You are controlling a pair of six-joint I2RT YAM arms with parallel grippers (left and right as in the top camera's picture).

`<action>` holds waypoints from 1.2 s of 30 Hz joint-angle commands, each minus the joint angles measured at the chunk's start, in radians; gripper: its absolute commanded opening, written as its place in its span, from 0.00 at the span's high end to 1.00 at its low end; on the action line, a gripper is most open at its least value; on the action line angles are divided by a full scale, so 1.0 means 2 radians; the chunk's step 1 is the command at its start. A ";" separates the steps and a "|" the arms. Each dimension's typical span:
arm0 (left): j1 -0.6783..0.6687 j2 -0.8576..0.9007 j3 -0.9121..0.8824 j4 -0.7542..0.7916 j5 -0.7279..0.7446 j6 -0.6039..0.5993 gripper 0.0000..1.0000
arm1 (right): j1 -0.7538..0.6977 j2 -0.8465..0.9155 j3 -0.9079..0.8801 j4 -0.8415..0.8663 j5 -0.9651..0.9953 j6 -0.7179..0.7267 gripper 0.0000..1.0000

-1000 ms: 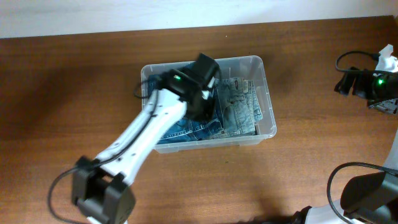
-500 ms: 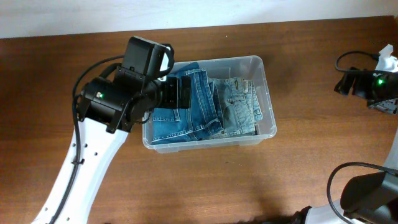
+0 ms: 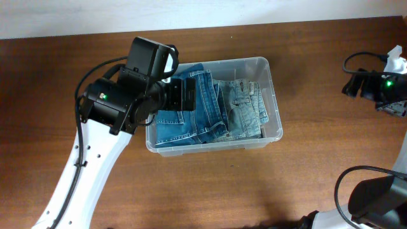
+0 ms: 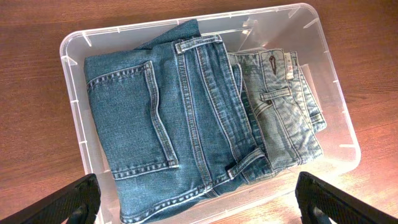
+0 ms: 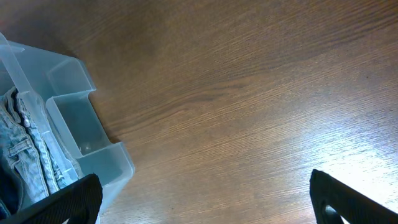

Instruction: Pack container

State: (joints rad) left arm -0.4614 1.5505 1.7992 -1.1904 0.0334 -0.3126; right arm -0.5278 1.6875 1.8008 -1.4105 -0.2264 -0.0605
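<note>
The container (image 3: pixel 275 102) is a clear plastic bin in the middle of the wooden table. Inside lie a folded dark blue pair of jeans (image 3: pixel 191 121) on the left and a lighter folded pair (image 3: pixel 245 111) on the right. My left gripper (image 3: pixel 186 95) hovers open above the bin's left end, holding nothing. In the left wrist view the gripper (image 4: pixel 202 208) looks down on the dark jeans (image 4: pixel 161 112), the light jeans (image 4: pixel 286 106) and the container rim (image 4: pixel 336 81). My right gripper (image 5: pixel 202 202) stands open over bare table, right of the container's corner (image 5: pixel 68 81).
The left arm's white link (image 3: pixel 89 165) crosses the table's front left. The right arm (image 3: pixel 375 86) sits at the far right edge with a black cable and a white object (image 3: pixel 395 57). A pale wall borders the table's back edge.
A second ago my left gripper was down in the container, shut. It has since opened, risen and drawn back to the left, leaving the dark jeans in the bin. The right arm is still.
</note>
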 commanded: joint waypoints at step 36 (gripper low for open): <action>0.058 -0.550 -0.643 0.296 -0.028 0.002 0.00 | -0.002 0.000 0.005 0.000 0.001 -0.003 0.02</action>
State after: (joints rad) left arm -0.3874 0.5175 0.6182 -0.6956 -0.0154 -0.3126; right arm -0.5278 1.6875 1.8008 -1.4105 -0.2264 -0.0605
